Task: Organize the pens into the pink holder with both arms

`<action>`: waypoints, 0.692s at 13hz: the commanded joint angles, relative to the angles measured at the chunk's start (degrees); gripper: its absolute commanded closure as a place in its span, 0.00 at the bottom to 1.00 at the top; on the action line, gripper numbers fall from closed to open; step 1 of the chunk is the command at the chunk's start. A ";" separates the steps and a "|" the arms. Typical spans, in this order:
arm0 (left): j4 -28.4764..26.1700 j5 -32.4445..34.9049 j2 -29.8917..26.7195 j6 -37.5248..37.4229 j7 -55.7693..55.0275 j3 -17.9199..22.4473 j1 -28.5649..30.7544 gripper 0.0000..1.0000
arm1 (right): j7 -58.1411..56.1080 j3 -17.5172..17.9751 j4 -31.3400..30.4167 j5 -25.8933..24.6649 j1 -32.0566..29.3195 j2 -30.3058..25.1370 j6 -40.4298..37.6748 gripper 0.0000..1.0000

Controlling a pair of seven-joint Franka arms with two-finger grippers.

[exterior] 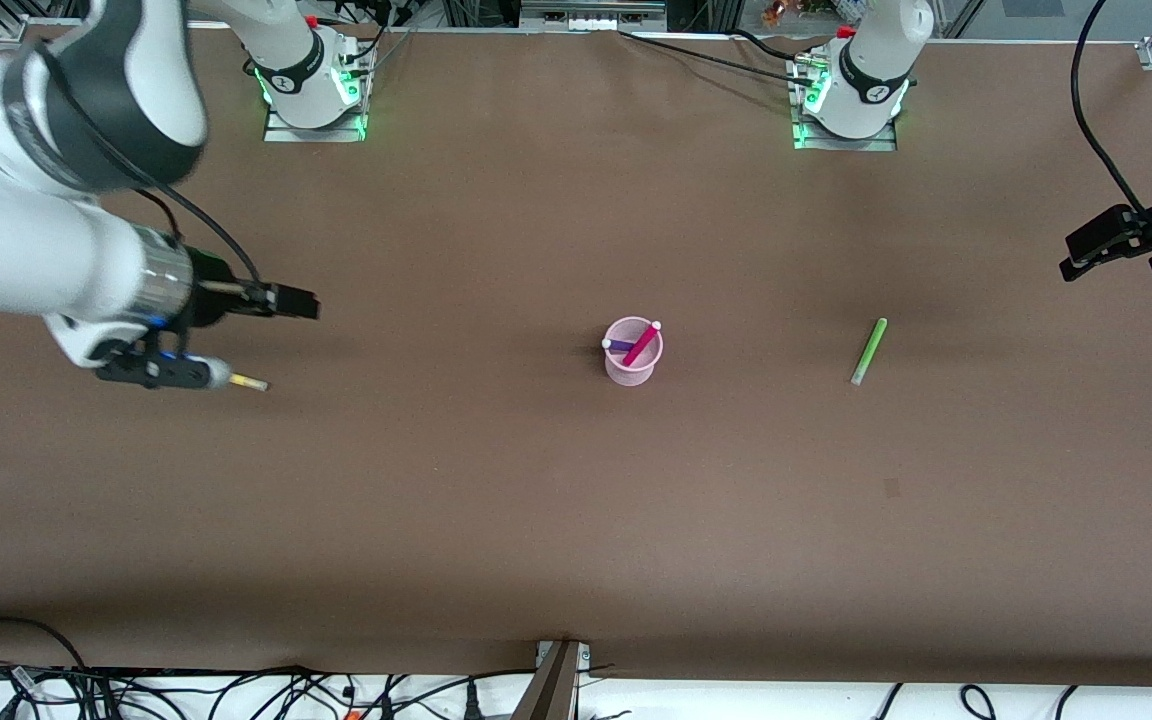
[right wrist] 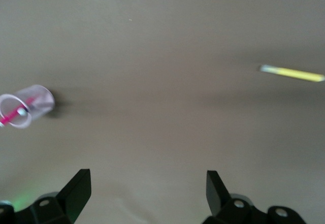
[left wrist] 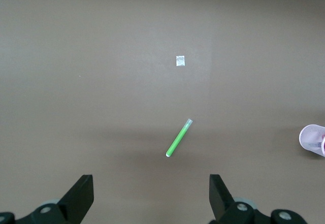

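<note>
Two pens point(exterior: 640, 344) in pink holder point(exterior: 632, 368)

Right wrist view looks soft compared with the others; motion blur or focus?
Right wrist view: likely motion, the yellow pen smears lengthwise and the pink holder is soft. Left wrist view: green pen crisp. Front view: right arm blurred.

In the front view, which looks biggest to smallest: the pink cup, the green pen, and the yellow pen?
1. pink holder, widest and bulkiest.
2. green pen, long but slim.
3. yellow pen, only a short stub showing; the right arm hides the rest.
</note>
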 commanded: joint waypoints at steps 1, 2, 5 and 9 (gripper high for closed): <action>1.65 1.03 0.60 -1.15 0.67 -0.47 0.29 0.00 | -3.06 3.06 -11.88 -8.43 2.03 -11.39 4.22 0.00; 1.65 1.03 0.60 -1.15 0.58 -0.47 0.29 0.00 | -3.06 6.30 -14.35 -13.33 1.33 -14.03 5.89 0.00; 1.56 1.03 0.60 -1.15 0.58 -0.55 0.12 0.00 | -3.06 17.80 -17.71 -20.85 -7.16 -19.05 7.93 0.00; 1.65 1.03 0.60 -1.15 0.49 -0.56 0.12 0.00 | -3.41 32.15 -22.00 -23.32 -21.51 -23.01 11.08 0.00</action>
